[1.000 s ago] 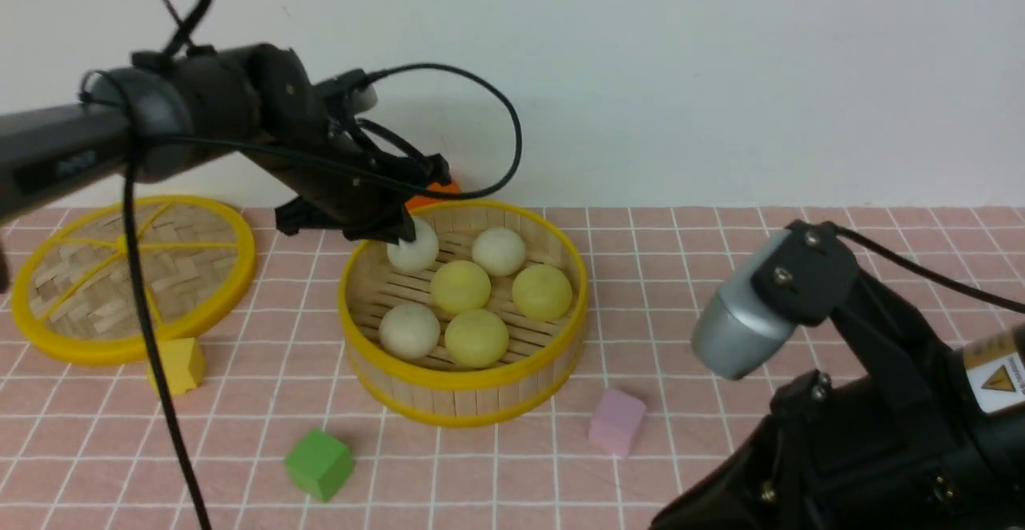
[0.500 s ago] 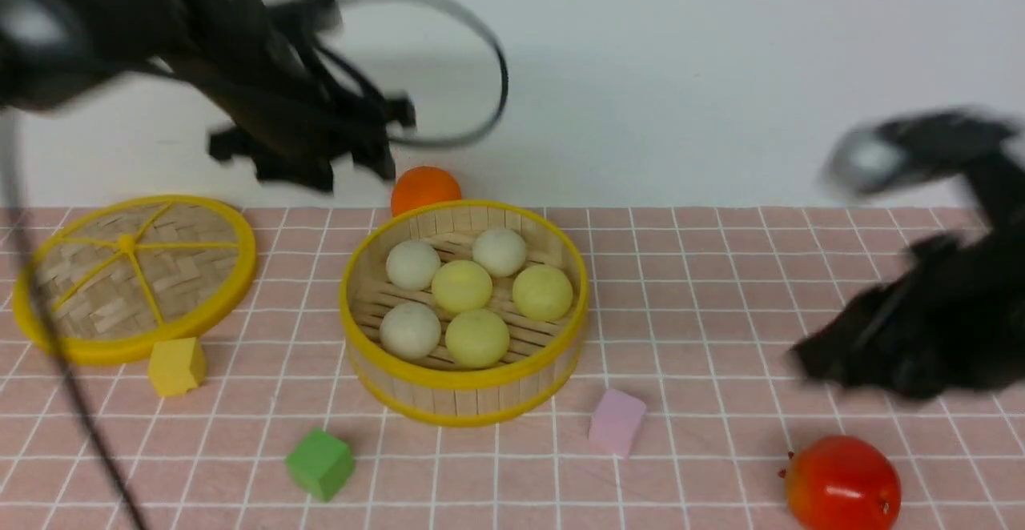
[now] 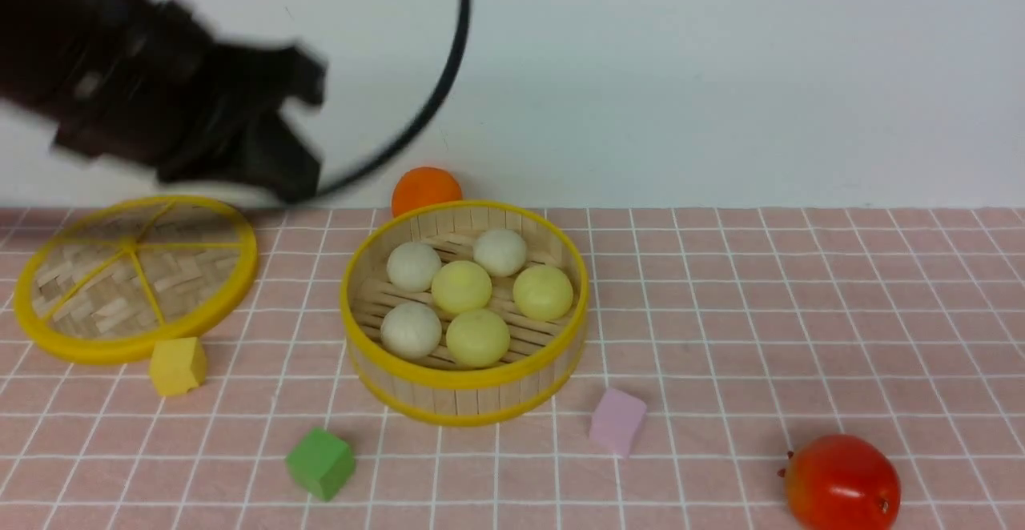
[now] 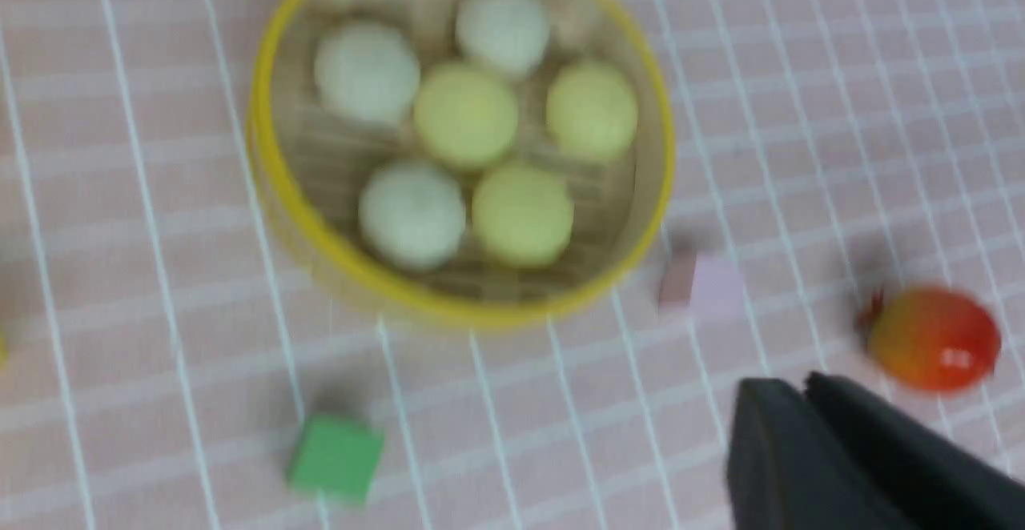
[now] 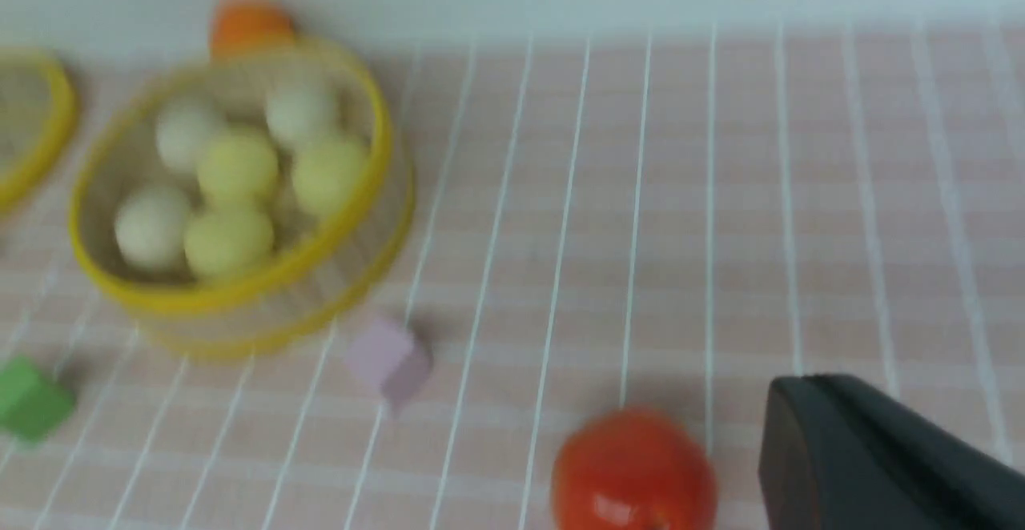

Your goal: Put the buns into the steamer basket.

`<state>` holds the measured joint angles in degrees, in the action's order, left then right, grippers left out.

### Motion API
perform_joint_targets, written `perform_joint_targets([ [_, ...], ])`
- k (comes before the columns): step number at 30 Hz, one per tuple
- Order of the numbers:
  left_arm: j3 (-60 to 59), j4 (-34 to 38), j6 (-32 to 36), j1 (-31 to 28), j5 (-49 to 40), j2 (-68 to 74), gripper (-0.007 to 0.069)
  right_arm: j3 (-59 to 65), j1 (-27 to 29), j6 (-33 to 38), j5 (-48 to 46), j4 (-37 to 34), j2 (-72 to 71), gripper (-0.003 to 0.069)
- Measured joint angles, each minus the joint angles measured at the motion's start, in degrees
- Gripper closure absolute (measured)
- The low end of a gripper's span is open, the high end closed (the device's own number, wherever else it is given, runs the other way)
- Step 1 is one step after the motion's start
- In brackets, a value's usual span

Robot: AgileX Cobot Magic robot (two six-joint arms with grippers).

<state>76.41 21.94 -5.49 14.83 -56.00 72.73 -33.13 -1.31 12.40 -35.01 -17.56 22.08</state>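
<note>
The steamer basket (image 3: 464, 403) stands mid-table and holds several buns, three off-white such as one at the back (image 3: 500, 251) and three pale yellow such as one in front (image 3: 477, 337). My left arm (image 3: 160, 114) is a dark blur high at the upper left, well away from the basket. In the left wrist view the left gripper (image 4: 803, 390) is shut and empty, with the basket (image 4: 448, 310) far below it. The right gripper (image 5: 801, 390) is shut and empty too, high above the table. The right arm is out of the front view.
The flat woven lid (image 3: 136, 350) lies at the left. An orange ball (image 3: 426, 190) sits behind the basket, and a red fruit (image 3: 841, 482) lies at the front right. A yellow block (image 3: 177, 365), green cube (image 3: 319, 463) and pink block (image 3: 617, 421) lie in front.
My left gripper let go of an off-white bun in the basket, rose up and to the left, and shut. The right arm pulled back out of the front view, uncovering the red fruit.
</note>
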Motion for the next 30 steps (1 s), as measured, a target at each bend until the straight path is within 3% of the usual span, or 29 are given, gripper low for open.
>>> perform_joint_targets([
  [4,-11.7,2.0,0.0,0.0,2.0,-11.1,0.0612,7.0,0.0,0.7,9.6,0.0,-12.9,0.0665],
  [9,-20.4,3.8,-0.1,0.0,0.4,-22.5,0.0612,12.8,0.0,0.8,17.4,0.0,-19.3,0.0662],
  [18,-27.5,5.5,-1.2,0.0,-0.7,-39.7,0.0612,19.6,0.0,0.8,18.5,-0.1,-20.0,0.0658],
  [30,-27.8,5.5,-1.2,0.0,-1.0,-41.3,0.0612,22.1,0.0,0.9,15.7,-0.2,-20.0,0.0652],
])
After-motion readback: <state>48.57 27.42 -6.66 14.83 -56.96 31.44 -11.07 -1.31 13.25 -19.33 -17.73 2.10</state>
